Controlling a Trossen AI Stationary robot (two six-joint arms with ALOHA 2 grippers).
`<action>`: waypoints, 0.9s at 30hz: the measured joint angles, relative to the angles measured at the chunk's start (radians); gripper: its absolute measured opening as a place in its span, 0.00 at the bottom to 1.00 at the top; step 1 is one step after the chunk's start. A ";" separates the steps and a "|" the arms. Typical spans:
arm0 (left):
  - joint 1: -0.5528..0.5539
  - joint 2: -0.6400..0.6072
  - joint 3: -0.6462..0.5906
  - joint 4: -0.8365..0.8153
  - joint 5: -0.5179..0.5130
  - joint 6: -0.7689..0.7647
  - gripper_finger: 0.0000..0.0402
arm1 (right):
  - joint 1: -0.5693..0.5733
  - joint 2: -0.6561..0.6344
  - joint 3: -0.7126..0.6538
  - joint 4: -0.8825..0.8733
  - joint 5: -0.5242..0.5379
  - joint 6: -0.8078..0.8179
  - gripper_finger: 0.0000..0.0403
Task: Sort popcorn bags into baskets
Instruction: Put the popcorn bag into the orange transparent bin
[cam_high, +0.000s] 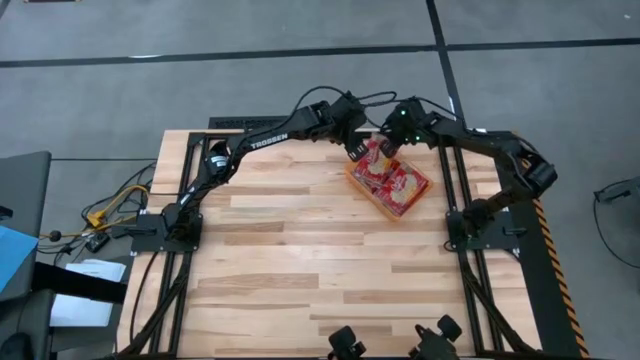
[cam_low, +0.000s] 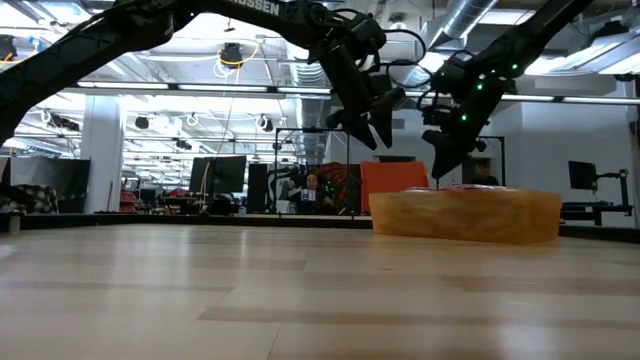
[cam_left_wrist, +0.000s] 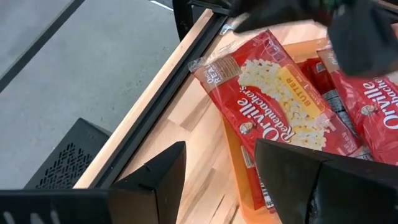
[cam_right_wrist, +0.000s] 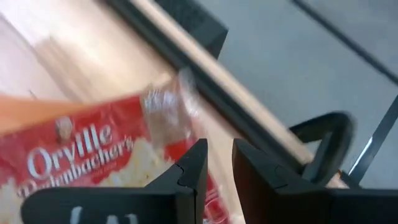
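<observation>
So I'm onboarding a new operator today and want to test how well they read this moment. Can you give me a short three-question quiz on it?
1. True or false: popcorn bags still lie loose on the table outside the orange basket.
2. Multiple choice: the left pincer is A) parked at its base, B) open just above the basket's far end, C) shut on a bag.
3. Fill in: the right pincer hangs over the basket's ____ end, its fingers nearly together.

Key: 1 false; 2 B; 3 far.
</observation>
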 joint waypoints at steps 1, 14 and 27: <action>0.000 0.000 0.000 0.000 0.000 0.000 0.45 | 0.000 0.012 -0.001 -0.008 0.000 0.000 0.24; 0.000 0.001 0.000 -0.009 0.003 -0.005 0.45 | 0.019 0.066 -0.015 -0.106 -0.022 0.025 0.24; 0.000 0.001 0.000 -0.008 0.003 -0.008 0.45 | 0.058 0.015 -0.016 -0.114 0.022 0.021 0.24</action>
